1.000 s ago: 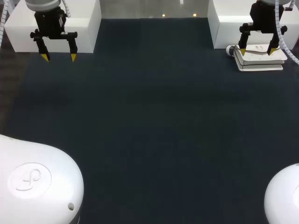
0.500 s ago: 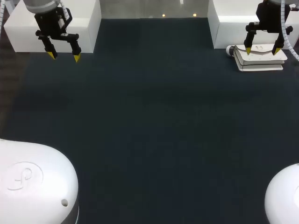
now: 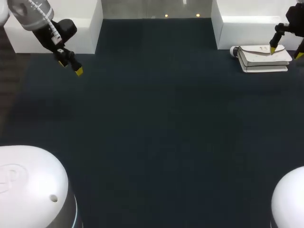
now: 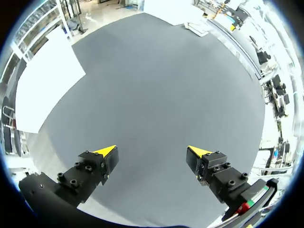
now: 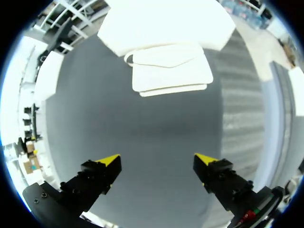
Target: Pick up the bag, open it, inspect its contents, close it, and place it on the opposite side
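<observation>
Head view gives me one white bag (image 3: 263, 59) lying flat at the far right of the dark table (image 3: 156, 133), beside one of two white blocks (image 3: 242, 31). My right gripper (image 3: 286, 52) hangs near it, fingers apart. My left gripper (image 3: 70, 67), also spread, is well apart.

Right gripper (image 5: 159, 159) hangs over the dark grey cloth-covered table (image 5: 142, 133), yellow-tipped fingers spread wide, nothing between them. Ahead lies the flat white flap-fronted bag (image 5: 168, 69), just beside a white block (image 5: 166, 21).
</observation>
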### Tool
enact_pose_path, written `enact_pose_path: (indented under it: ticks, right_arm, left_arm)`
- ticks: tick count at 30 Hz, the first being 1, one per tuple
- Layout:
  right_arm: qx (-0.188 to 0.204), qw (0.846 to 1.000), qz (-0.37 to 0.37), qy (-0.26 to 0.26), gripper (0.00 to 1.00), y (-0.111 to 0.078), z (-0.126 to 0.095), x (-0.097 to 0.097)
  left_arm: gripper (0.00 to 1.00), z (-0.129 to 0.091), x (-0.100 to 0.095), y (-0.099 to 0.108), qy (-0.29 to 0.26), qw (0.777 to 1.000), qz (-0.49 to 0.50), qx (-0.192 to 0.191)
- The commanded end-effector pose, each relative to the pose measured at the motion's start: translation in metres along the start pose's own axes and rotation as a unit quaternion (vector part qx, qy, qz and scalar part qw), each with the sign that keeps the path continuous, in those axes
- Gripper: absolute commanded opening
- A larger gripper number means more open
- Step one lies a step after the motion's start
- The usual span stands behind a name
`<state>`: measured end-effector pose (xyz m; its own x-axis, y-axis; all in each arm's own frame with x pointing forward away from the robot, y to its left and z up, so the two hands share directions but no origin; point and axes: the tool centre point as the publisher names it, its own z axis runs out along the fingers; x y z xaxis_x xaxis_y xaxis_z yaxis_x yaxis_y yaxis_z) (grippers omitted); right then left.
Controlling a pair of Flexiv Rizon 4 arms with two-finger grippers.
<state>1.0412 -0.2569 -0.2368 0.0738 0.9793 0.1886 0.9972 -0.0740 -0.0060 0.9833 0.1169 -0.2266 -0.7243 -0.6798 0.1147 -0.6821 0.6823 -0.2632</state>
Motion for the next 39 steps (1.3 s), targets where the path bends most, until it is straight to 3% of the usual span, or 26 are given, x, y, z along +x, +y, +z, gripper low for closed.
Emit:
enact_pose_path:
  ticks: [1, 7, 18, 39]
  right_arm:
    - [0.009, 1.000, 0.003, 0.024, 1.00, 0.012, 0.006, -0.012]
    - [0.008, 0.999, 0.018, 0.043, 1.00, 0.025, 0.014, -0.030]
    - [0.004, 0.997, 0.046, 0.067, 1.00, 0.046, 0.027, -0.056]
    - [0.006, 0.994, 0.064, 0.093, 1.00, 0.069, 0.049, -0.081]
  left_arm:
    - [1.00, 0.005, 0.003, 0.005, 0.022, 0.977, 0.176, 0.119]
    - [1.00, 0.012, 0.000, 0.007, 0.059, 0.954, 0.249, 0.156]
    - [1.00, 0.031, -0.008, -0.002, 0.102, 0.929, 0.309, 0.173]
    - [1.00, 0.059, -0.011, -0.016, 0.110, 0.924, 0.326, 0.168]
